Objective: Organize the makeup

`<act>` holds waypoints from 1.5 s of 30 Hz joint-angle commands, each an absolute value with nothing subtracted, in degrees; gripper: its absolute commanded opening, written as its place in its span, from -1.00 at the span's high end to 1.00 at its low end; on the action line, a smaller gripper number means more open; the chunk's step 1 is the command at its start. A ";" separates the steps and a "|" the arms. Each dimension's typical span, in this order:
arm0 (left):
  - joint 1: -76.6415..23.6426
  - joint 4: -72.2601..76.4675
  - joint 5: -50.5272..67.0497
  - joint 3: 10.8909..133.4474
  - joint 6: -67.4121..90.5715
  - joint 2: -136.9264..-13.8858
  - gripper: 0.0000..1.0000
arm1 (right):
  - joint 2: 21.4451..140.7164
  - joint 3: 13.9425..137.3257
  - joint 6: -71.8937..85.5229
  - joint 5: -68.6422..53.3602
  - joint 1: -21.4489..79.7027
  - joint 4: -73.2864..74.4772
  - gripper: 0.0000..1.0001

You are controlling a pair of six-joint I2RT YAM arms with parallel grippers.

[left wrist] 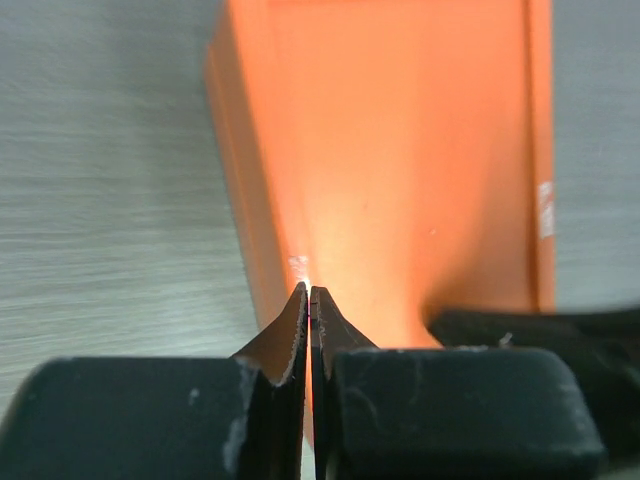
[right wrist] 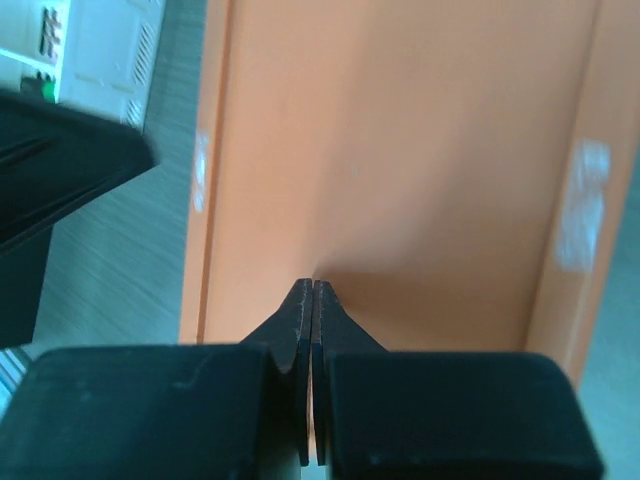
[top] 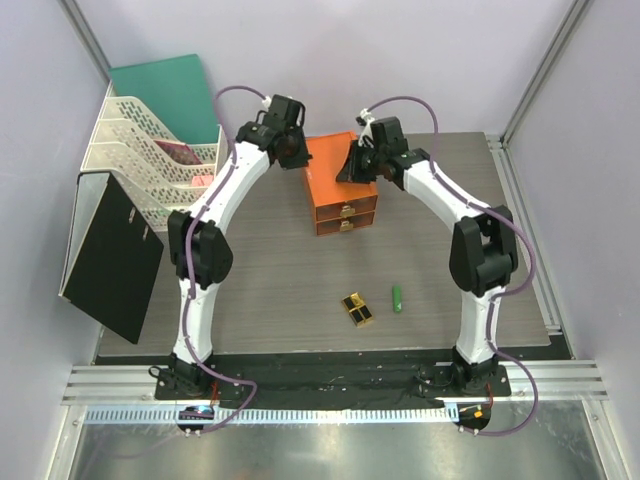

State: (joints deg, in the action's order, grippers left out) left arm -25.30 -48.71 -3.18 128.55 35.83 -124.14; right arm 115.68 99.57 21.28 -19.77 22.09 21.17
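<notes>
Left end effector [left wrist: 310, 295], right end effector [right wrist: 313, 288] at orange box [top: 332, 172]; makeup [top: 357, 309] well apart.

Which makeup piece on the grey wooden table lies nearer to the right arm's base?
The small green plastic tube; the black-and-gold lipstick cases lie to its left, farther away.

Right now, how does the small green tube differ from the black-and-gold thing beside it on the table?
The green tube is slim and plain green; the black-and-gold case is wider, boxy and two-toned. In the overhead view the tube lies nearly straight front to back; the case lies slanted. Both lie on the table, apart.
</notes>
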 commanded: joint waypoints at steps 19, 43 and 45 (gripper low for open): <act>-25.93 -51.94 13.27 128.58 37.96 -131.13 1.00 | 95.62 73.58 15.82 -17.75 25.22 28.57 -0.07; -25.84 -54.49 14.68 126.39 34.54 -131.40 1.00 | 100.73 67.94 34.00 -12.47 28.30 10.46 -0.01; -25.84 -54.40 14.59 125.95 34.37 -131.22 1.00 | 99.76 66.19 36.03 -14.05 27.69 10.72 -0.02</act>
